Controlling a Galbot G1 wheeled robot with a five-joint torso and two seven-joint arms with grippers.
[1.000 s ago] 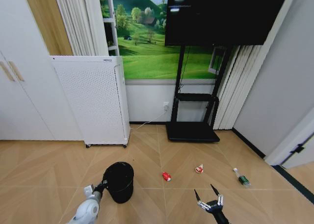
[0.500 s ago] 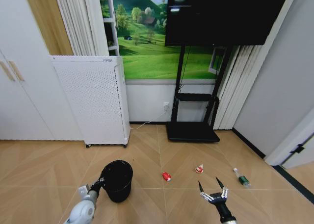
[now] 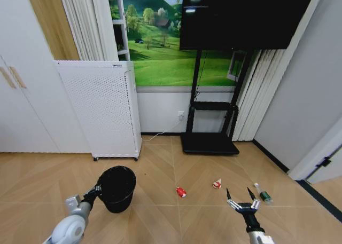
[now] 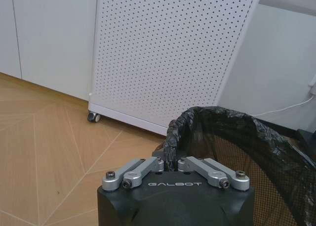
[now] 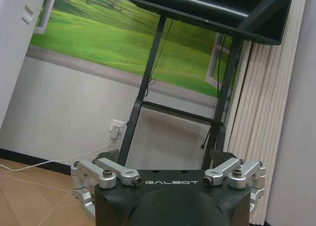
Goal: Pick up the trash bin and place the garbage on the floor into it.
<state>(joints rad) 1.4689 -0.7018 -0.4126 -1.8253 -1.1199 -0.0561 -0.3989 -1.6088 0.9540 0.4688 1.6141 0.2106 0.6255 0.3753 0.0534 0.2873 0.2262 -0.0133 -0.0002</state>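
The left gripper was clenched on the near rim of the bin, which it held above the floor in front of the white perforated cabinet; the left wrist view showed its fingers pinched together over the bin's black liner. The right gripper hung with its fingers spread wide, grasping nothing, near the bottle. Two red-and-white wrappers lay on the floor between bin and bottle, well apart from each other, before the TV stand.
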